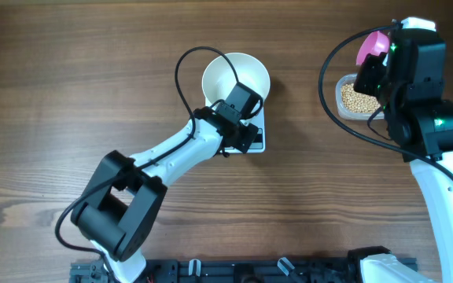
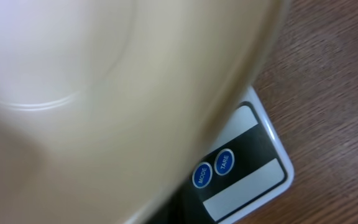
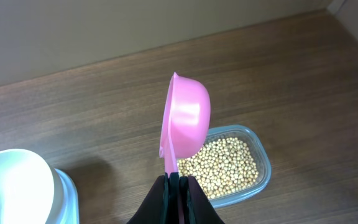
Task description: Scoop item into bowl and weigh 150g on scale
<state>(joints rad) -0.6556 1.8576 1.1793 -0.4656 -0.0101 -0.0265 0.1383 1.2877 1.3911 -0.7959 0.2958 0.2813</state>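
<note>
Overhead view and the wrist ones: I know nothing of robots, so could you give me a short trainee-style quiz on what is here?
1. True or false: the white bowl sits on the scale.
2. What does the right tool hold? A: a pink scoop. B: a spoon. C: nothing.
3. Fill in: the beans lie in a clear plastic ___.

Key: 1 true; 2 A; 3 tub.

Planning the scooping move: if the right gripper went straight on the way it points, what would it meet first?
Probably the bare table top behind the clear tub, well ahead of the right gripper, with the pink scoop it holds touching the table first. How high it hangs above the tub is unclear.
</note>
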